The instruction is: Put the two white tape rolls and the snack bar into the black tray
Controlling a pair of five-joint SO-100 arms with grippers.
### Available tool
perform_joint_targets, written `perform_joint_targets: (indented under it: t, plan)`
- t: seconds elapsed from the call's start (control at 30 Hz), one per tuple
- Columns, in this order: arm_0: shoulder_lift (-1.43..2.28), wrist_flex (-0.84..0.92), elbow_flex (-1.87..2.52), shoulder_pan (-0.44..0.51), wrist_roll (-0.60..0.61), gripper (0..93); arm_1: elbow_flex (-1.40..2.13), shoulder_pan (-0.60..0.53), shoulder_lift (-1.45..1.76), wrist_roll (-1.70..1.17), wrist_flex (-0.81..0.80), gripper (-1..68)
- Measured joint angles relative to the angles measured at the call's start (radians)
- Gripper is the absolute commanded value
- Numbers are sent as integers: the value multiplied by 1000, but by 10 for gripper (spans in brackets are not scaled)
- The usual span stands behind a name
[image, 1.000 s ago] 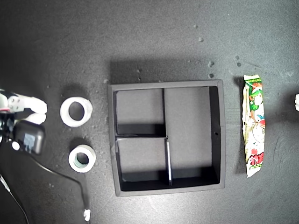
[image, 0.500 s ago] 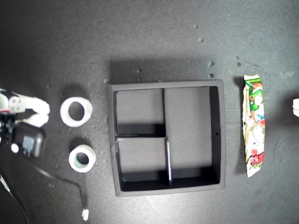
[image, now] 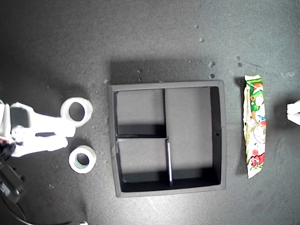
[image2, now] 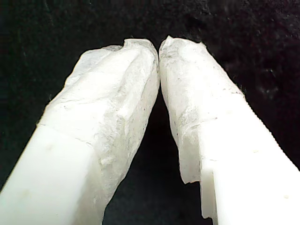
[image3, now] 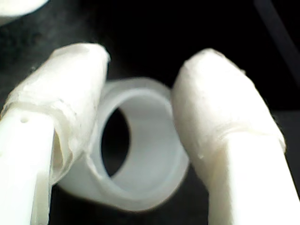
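The black tray (image: pixel 223 140) sits mid-scene with nothing in its compartments. At the exterior view's left lie two white tape rolls: the larger plain one (image: pixel 89 110) and, nearer, the smaller one with a greenish inner rim (image: pixel 93 159). My second gripper (image: pixel 69 133) reaches in from that side, open; the larger roll (image3: pixel 140 164) shows between its fingers (image3: pixel 70 89), and contact cannot be told. The snack bar (image: pixel 254 126) lies lengthwise to the exterior view's right of the tray. My first gripper (image2: pixel 159 44) is shut on nothing, and only its tip (image: pixel 294 112) shows at the exterior view's right edge.
The surface is a dark mat with a few pale crumbs (image: pixel 211 63) behind the tray. A black cable and arm body (image: pixel 10 185) sit at the exterior view's lower left corner.
My second gripper has swung out from the exterior view's left edge and now extends toward the larger tape roll. My first gripper has edged slightly further into view. Rolls, tray and snack bar have not moved.
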Motion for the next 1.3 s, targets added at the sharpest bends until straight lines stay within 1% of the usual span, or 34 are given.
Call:
perform_joint_targets:
  t: [0.13, 0.37, 0.6, 0.77, 0.83, 0.9, 1.07, 1.13, 1.3]
  plan:
    - [-66, 0, -41, -2, 3, 171, 0, 15, 0, 0, -28, -1]
    - [-532, 0, -247, -25, 3, 187, 0, 57, 0, 0, -144, -1]
    - [-904, -3, -396, -52, 23, 190, 0, 34, 0, 0, -160, 4]
    - [-1150, -9, -522, -78, 44, 185, 0, 20, 0, 0, -160, 24]
    - [-1243, -9, -572, -75, 51, 175, 0, 20, 0, 0, -160, 47]
    - [-1319, -9, -611, -77, 51, 158, 0, 20, 0, 0, -160, 95]
    - [-1414, -9, -647, -94, 51, 79, 0, 29, 0, 0, -224, 187]
    - [-1419, -9, -647, -98, 51, 62, 0, 29, 0, 0, -256, 204]
    - [-1424, -9, -649, -98, 44, 47, -41, 23, 0, 0, -298, 210]
